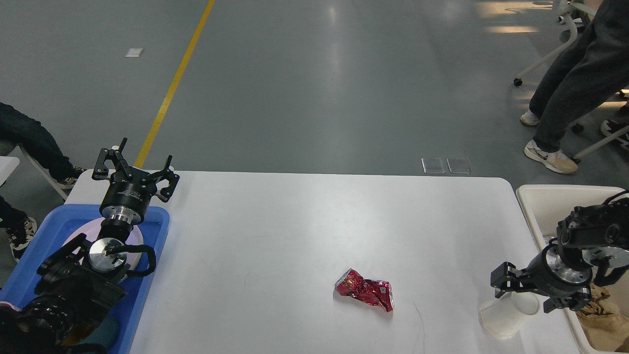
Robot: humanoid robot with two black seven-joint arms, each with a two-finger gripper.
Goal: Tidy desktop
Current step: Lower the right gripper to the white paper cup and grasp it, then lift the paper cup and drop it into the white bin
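Desktop [295, 221] is filling the lower frame; crumpled red wrapper [364, 295] lying centre-right. Right gripper [522, 295] is straddling the rim of a tipped clear cup [506, 317], contact unclear. Left gripper [135, 164] is hovering spread wide above blue tray [152, 236]
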